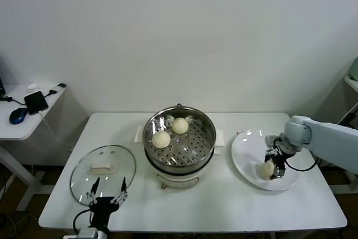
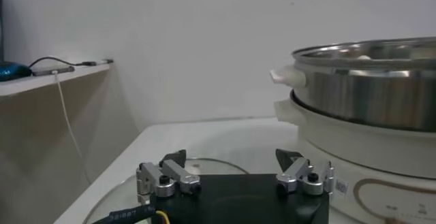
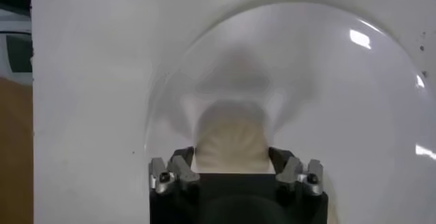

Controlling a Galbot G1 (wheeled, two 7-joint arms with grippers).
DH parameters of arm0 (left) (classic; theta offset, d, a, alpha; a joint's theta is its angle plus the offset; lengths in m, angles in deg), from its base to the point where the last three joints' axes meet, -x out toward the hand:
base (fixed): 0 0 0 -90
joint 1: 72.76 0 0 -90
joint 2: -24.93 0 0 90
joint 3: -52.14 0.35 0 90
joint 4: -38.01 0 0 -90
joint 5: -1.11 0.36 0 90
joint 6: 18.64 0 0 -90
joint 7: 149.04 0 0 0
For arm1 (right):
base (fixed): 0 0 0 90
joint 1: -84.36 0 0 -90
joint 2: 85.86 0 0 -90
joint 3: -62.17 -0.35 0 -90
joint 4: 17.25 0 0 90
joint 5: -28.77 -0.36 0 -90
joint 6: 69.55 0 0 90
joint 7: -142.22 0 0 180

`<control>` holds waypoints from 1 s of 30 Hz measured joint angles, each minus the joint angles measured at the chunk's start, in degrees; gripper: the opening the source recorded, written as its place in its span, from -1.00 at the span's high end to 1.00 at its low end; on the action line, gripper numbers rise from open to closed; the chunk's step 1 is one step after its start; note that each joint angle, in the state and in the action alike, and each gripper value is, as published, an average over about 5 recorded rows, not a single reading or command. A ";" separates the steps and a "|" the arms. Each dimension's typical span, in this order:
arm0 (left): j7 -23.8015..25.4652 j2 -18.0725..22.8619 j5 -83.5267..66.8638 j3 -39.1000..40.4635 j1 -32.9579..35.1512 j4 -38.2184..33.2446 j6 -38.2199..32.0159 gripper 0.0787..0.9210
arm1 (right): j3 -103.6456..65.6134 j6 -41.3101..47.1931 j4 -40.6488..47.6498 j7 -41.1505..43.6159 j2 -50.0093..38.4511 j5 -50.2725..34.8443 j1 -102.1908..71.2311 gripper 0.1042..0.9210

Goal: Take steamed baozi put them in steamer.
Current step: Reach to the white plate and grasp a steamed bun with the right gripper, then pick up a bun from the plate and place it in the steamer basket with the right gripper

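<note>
Two steamed baozi lie on the perforated tray of the steel steamer at the table's middle. A third cream baozi rests on the white plate to the right. My right gripper is down over it, and in the right wrist view this gripper has its open fingers on either side of the bun, which still sits on the plate. My left gripper hovers open and empty over the glass lid near the front left edge.
The round glass lid with a white handle lies flat left of the steamer, under my left gripper. The steamer's wall rises close beside that gripper. A side desk with a phone and mouse stands at far left.
</note>
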 measured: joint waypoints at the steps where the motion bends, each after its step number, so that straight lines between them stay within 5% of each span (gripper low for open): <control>1: 0.00 0.00 0.00 0.04 0.05 -0.08 0.00 -0.77 | 0.08 -0.01 -0.15 0.14 -0.02 -0.01 0.29 -0.48; 13: 0.03 0.01 0.12 0.80 0.17 -0.87 -0.02 -0.77 | 4.30 -2.40 -1.89 3.51 3.28 -3.29 12.37 -0.45; 30: 0.08 -0.18 0.14 1.36 0.09 -1.68 -0.07 -0.77 | 5.93 -16.75 -12.97 5.04 20.55 -2.94 32.63 -0.45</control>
